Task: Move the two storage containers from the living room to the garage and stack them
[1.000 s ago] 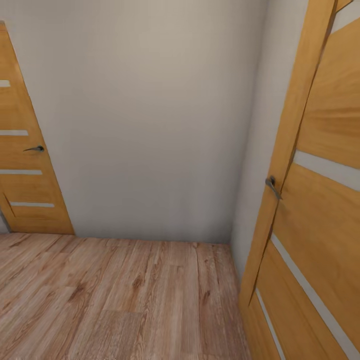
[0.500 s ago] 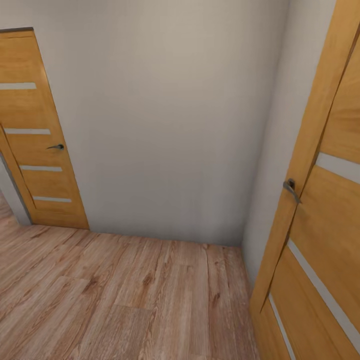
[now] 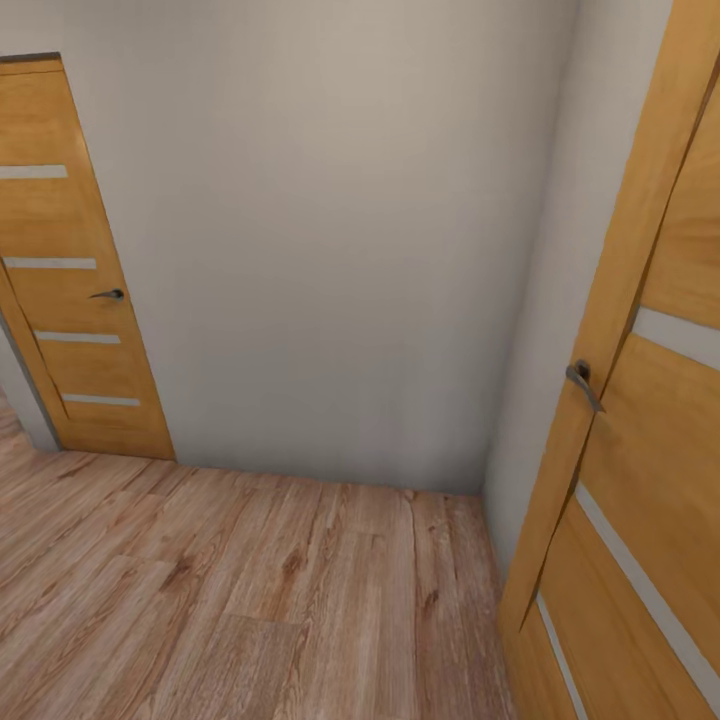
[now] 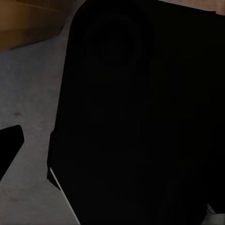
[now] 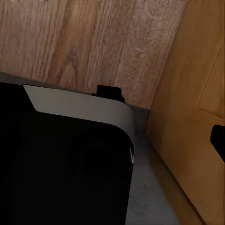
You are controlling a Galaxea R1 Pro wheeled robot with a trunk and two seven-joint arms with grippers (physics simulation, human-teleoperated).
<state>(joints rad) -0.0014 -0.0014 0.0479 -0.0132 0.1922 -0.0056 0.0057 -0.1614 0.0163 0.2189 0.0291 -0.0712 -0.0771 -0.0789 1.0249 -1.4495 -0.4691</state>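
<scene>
The two storage containers are out of view, and so is the garage. In the left wrist view a dark part of my own body (image 4: 136, 117) blocks most of the picture, and one black fingertip (image 4: 9, 143) of my left gripper shows at the edge. In the right wrist view one black fingertip (image 5: 218, 138) of my right gripper shows beside an orange wooden door (image 5: 192, 108). Nothing shows between the fingers. I cannot tell whether either gripper is open or shut.
I face a plain grey-white wall (image 3: 330, 250) at a corridor corner with light wood-plank flooring (image 3: 250, 590). A shut orange door (image 3: 70, 270) with a lever handle (image 3: 108, 294) stands at the left. Another orange door (image 3: 640, 400) with a handle (image 3: 583, 383) stands close on my right.
The whole head view has shifted right since a second ago, so the camera has turned left; more of the left door shows. In the last half second it has hardly moved.
</scene>
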